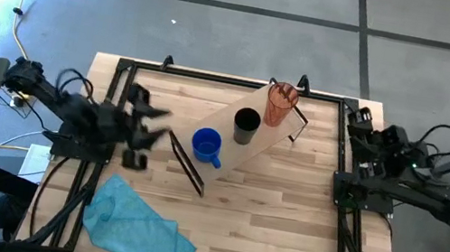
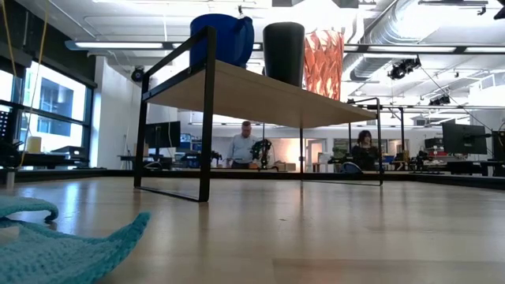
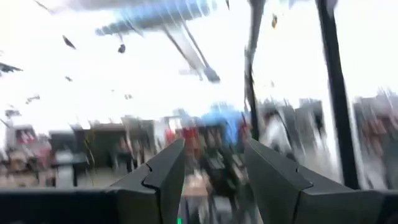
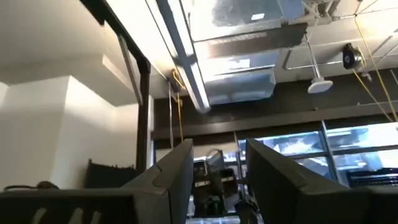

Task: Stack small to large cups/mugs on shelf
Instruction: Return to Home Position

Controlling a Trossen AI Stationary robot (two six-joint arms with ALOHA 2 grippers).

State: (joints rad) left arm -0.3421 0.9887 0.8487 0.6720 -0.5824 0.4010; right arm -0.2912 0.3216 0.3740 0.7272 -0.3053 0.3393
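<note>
Blue mug [image 1: 206,144] on shelf [image 1: 229,159], just ahead of left gripper [image 1: 156,126]; fingers parted, empty. Withdraw straight back, clearing black end frame [image 1: 185,163]. Right gripper [image 4: 217,146] parked well apart, fingers parted.

In the high view the left gripper [image 1: 141,126] is only a dark smear near the left edge of the surface [image 1: 280,236]. The left wrist view is blurred all over, so a blue patch [image 3: 225,121] cannot be identified. In the low view the shelf [image 2: 260,99] hides the bases of the blue mug [image 2: 229,35], black cup [image 2: 284,51] and orange tumbler [image 2: 325,63], and the teal cloth [image 2: 55,252] is cut at the lower left corner.
</note>
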